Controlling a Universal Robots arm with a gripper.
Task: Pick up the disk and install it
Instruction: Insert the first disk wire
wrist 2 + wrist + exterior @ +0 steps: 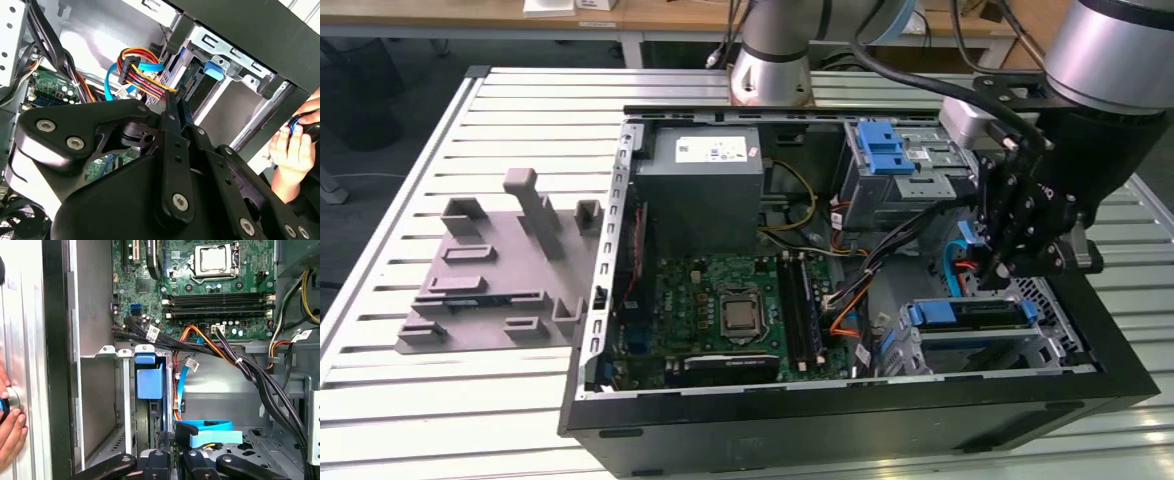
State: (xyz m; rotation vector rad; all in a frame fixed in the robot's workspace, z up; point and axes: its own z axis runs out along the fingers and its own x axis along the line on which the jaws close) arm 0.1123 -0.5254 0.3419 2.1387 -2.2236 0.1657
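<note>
Pincer (pixel 1007 262) nearly shut, low inside the case (pixel 854 420) beside the disk (pixel 967 313), risks snagging loose cables (pixel 887 240).

Disk (pixel 966 314) w/ blue rails sits edge-up, slotted in case's lower drive cage (pixel 1014 345).

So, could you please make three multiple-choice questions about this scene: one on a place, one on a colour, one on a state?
1. Relative to the computer case, the gripper is: A outside it; B inside it, at the exterior view's right; C under it.
2. The motherboard is: A red; B white; C green.
3. The case's side is: A open; B closed by a panel; C taped shut.
Answers: 1 B, it hangs within the walls; 2 C, the board shows green; 3 A, the inside parts show.
</note>
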